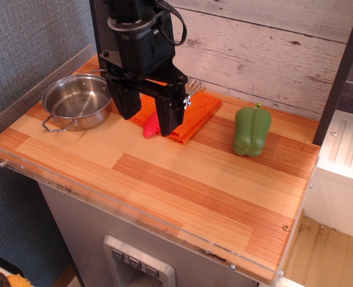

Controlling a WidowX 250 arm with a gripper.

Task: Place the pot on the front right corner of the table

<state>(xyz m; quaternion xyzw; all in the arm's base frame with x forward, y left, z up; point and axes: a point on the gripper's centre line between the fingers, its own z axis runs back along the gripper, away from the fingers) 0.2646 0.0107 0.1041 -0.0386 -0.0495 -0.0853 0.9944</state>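
My gripper (149,119) has its fingers (170,116) spread apart, nothing between them, hanging over the orange cloth (194,113) at the back of the tabletop (182,191). Something pink-red (150,127) pokes out just under the fingers, can't tell what. The pot (78,101) sits just left of the fingers, apart from them, upright near the back left corner. Green pepper (252,131) well off to the fingers' right. Target corner is toward the camera and right of the fingers, bare wood.

Handling guess: the pot is rigid thin steel, probably light, slick polished wall. I'd pinch the rim wall, one finger inside and one outside; the wire loop handles look thin and might swivel.

Look: small, shallow, round, shiny stainless, empty, one loop handle facing front left, the other behind near the fingers.
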